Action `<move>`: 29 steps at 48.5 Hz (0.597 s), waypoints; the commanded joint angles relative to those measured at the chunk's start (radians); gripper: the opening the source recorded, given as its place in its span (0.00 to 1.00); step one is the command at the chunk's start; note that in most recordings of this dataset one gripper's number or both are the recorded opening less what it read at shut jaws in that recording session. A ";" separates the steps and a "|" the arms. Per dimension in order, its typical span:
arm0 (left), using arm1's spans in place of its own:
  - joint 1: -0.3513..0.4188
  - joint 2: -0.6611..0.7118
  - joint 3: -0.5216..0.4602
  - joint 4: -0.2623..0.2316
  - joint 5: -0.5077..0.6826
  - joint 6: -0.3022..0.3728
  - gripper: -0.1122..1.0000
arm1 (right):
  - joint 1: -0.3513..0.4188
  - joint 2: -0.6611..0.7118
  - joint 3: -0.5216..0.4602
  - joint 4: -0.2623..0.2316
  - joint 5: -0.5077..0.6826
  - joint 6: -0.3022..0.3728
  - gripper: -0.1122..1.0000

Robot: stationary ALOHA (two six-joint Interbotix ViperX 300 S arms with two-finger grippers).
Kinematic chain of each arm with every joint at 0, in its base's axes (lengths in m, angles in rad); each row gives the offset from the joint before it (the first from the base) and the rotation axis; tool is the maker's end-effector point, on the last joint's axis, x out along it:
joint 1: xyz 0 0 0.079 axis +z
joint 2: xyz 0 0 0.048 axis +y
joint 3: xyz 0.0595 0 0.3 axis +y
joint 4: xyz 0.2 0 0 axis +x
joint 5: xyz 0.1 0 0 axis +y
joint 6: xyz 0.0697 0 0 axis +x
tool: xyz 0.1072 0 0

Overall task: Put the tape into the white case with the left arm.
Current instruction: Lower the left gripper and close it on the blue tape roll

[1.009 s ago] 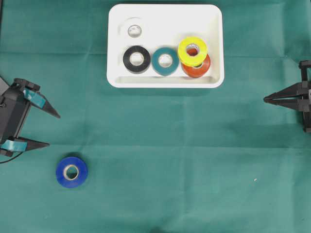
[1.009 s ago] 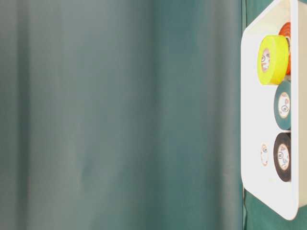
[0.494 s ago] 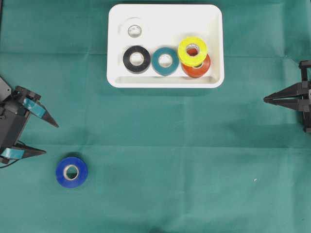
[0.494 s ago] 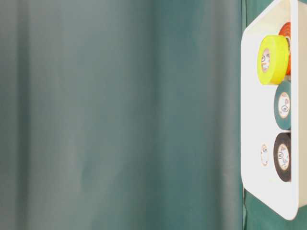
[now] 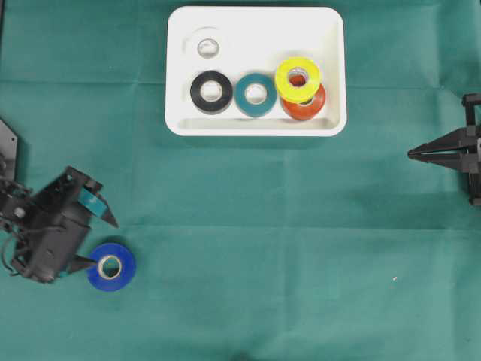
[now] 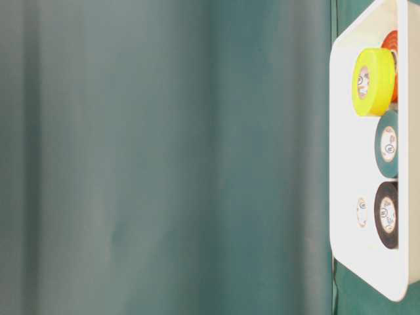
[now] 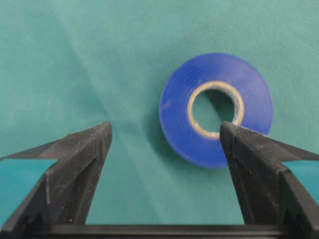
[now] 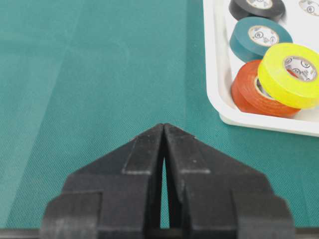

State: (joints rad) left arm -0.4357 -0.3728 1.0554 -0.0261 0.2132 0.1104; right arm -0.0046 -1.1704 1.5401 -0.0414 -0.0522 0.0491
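Simply glossy blue tape roll (image 7: 217, 109), tan-cored

Overhead: you look straight down on the whole green cloth (image 5: 248, 226).
Table-level: low, turned sideways, close to the white case (image 6: 348, 164).
Left wrist: near the cloth, past its fingers (image 7: 79, 154).
Right wrist: shares the case's corner with overhead.

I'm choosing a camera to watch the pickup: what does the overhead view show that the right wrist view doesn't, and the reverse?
Only the overhead view shows the blue tape, the open left gripper beside it, and the white roll. Only the right wrist view shows, up close, the right gripper with its fingers together. Both show the white case holding black, teal, orange and yellow rolls.
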 commanded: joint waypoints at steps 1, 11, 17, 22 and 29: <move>-0.009 0.038 -0.041 0.003 -0.020 0.002 0.89 | 0.000 0.008 -0.012 -0.002 -0.011 0.000 0.02; -0.009 0.103 -0.060 0.002 -0.051 0.002 0.89 | -0.002 0.008 -0.011 -0.002 -0.011 0.000 0.02; -0.009 0.144 -0.064 0.003 -0.066 0.002 0.89 | 0.000 0.008 -0.011 -0.002 -0.011 0.000 0.02; -0.009 0.181 -0.064 0.003 -0.091 0.002 0.89 | 0.000 0.008 -0.011 0.000 -0.011 0.000 0.02; 0.000 0.229 -0.066 0.003 -0.109 0.002 0.89 | 0.000 0.008 -0.012 0.000 -0.011 0.000 0.02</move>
State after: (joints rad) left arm -0.4403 -0.1519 1.0078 -0.0245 0.1197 0.1135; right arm -0.0046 -1.1704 1.5401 -0.0414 -0.0522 0.0491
